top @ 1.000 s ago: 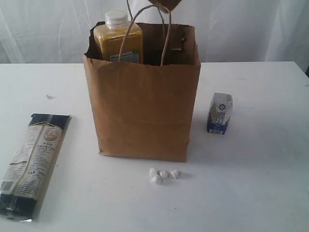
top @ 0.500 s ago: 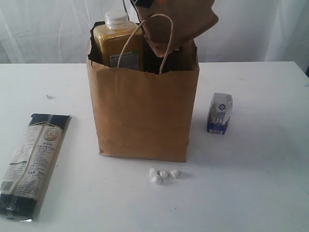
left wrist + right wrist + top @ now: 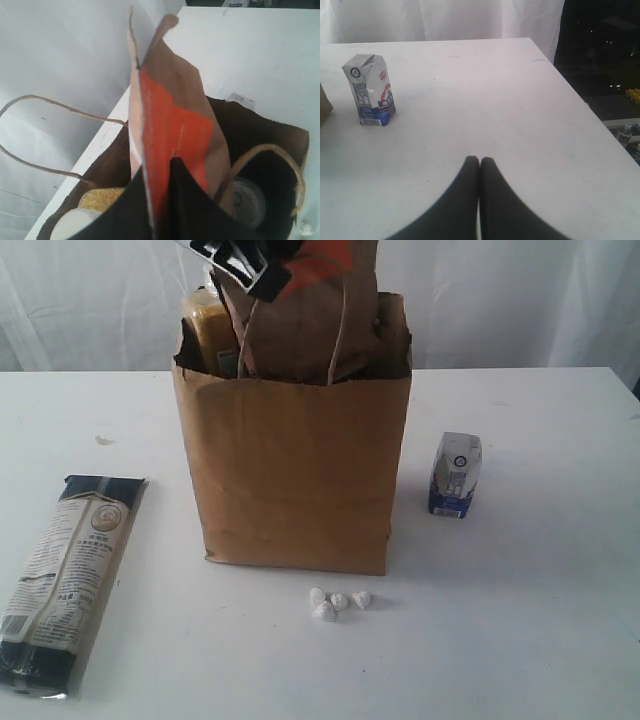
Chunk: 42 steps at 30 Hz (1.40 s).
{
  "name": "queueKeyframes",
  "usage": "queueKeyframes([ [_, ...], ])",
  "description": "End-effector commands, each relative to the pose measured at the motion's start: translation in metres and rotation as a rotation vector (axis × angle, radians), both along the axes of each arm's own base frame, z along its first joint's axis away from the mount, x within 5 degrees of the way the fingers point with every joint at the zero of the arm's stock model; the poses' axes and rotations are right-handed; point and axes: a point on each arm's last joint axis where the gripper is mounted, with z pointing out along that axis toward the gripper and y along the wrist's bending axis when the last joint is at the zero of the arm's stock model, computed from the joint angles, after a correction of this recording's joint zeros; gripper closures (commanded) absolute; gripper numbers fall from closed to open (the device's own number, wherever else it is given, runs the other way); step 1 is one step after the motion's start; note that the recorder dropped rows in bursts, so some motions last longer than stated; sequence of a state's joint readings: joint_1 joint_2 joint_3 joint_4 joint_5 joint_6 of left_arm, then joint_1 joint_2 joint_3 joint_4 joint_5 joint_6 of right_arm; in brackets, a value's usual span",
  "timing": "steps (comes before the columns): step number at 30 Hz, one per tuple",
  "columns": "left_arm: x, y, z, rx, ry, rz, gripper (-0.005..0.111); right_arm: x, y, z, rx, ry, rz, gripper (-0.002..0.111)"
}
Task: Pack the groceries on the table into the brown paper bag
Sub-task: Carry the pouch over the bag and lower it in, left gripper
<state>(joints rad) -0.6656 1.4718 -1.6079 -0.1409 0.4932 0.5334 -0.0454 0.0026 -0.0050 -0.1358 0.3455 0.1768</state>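
Now my left gripper (image 3: 159, 175) pinches the brown-red pouch (image 3: 175, 125) half inside the brown paper bag (image 3: 295, 470); next I must release

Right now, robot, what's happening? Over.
Left hand shut on pouch, partway in bag. Right hand shut, empty. Noodles, carton, lumps on table. Handle loop close beside pouch.

Bag (image 3: 300, 480) mouth crowded: bottle (image 3: 200, 328), pouch (image 3: 175, 130), handles (image 3: 343, 335); table (image 3: 540, 580) around carton (image 3: 456, 475) open.

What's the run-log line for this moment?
left gripper shut on brown-red pouch at paper bag mouth | right gripper shut | unpacked: noodle packet, carton, white lumps
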Motion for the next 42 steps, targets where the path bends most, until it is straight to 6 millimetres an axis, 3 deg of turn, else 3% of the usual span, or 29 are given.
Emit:
queueKeyframes([
  [1,0.002,-0.003,-0.002,-0.02,-0.006,0.007,0.107,0.0,0.0,-0.001,-0.002,-0.007,0.003,0.108],
  [9,0.028,-0.025,-0.036,-0.01,0.065,0.012,0.107,0.0,0.0,-0.001,-0.002,-0.007,0.003,0.108],
  [15,0.033,-0.03,-0.046,-0.01,0.098,0.011,0.106,0.0,0.0,-0.001,-0.002,-0.007,0.003,0.108],
  [20,0.035,-0.035,-0.051,-0.031,0.136,0.008,0.083,0.0,0.0,-0.001,-0.002,-0.007,0.003,0.108],
  [24,0.035,-0.036,-0.053,-0.037,0.149,0.007,0.053,0.0,0.0,-0.001,0.016,-0.009,-0.001,0.108],
  [27,0.035,-0.036,-0.053,-0.052,0.165,0.019,0.042,0.0,0.0,-0.001,0.016,-0.009,-0.001,0.108],
  [37,0.034,-0.036,-0.054,-0.043,0.186,0.018,0.04,0.0,0.0,-0.001,0.016,-0.009,-0.001,0.108],
  [42,0.027,-0.03,-0.032,-0.075,0.135,0.008,0.04,0.0,0.0,-0.001,0.016,-0.009,-0.001,0.108],
])
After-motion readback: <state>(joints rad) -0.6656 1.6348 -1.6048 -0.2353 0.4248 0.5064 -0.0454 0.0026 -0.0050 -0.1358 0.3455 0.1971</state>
